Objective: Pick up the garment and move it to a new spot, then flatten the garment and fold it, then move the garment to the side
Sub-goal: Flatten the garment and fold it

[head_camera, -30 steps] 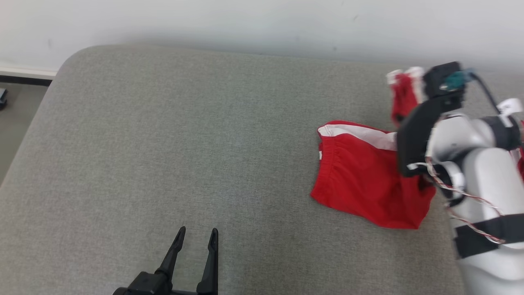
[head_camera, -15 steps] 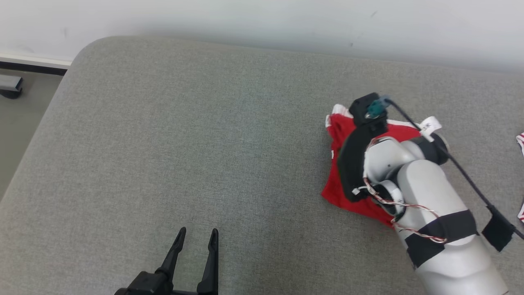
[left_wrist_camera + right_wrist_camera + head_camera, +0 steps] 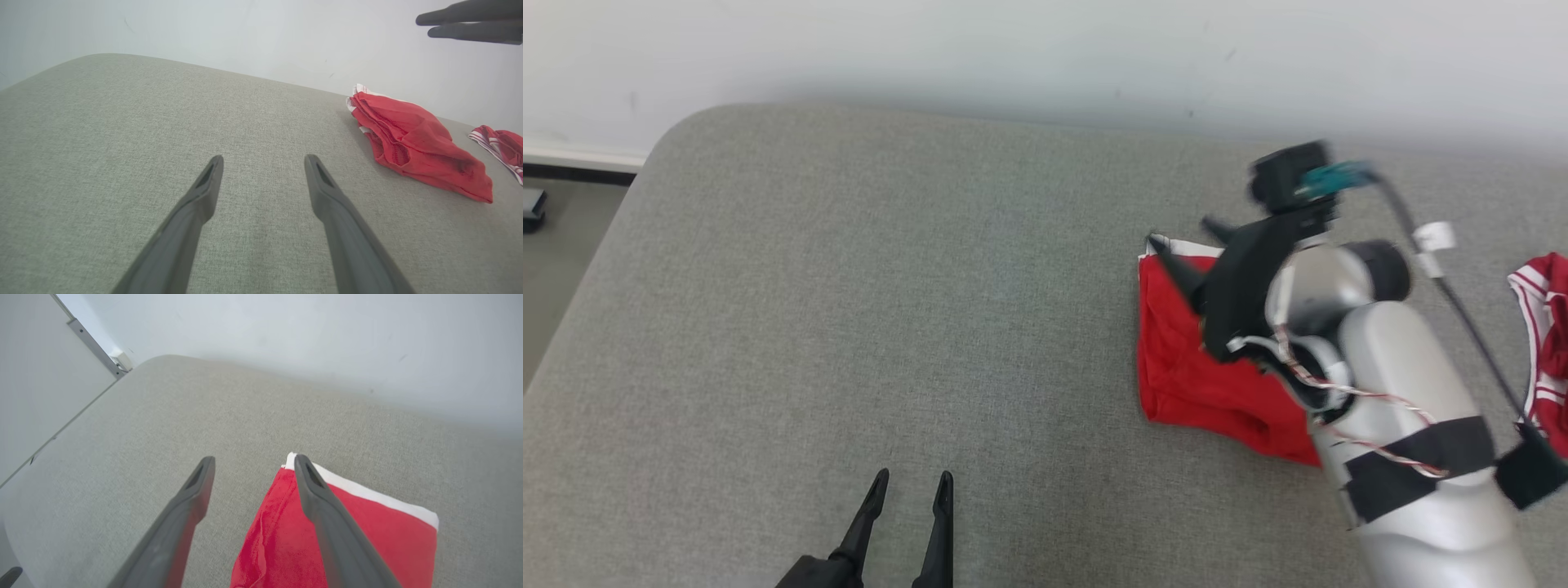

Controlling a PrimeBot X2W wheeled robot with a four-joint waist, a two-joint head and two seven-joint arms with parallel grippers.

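Lying on the grey cushion (image 3: 849,286), toward its right side, a red garment (image 3: 1192,376) is seen doubled over in layers, with a white band along the edge nearer the cushion's back. The right gripper (image 3: 1196,245) is held over the garment's back left corner with its fingers spread apart and nothing gripped between them. In the right wrist view one finger is laid across the white-trimmed corner and the other is set over bare cushion. From the left wrist view these fingers appear raised clear of the cloth. The left gripper (image 3: 912,482) is kept near the cushion's front edge, well apart from the garment, with its fingers also spread and nothing between them. A second red piece with white stripes (image 3: 1543,327) is seen at the cushion's far right, apart from the garment. A pale wall (image 3: 1013,49) is seen behind the cushion's back edge.
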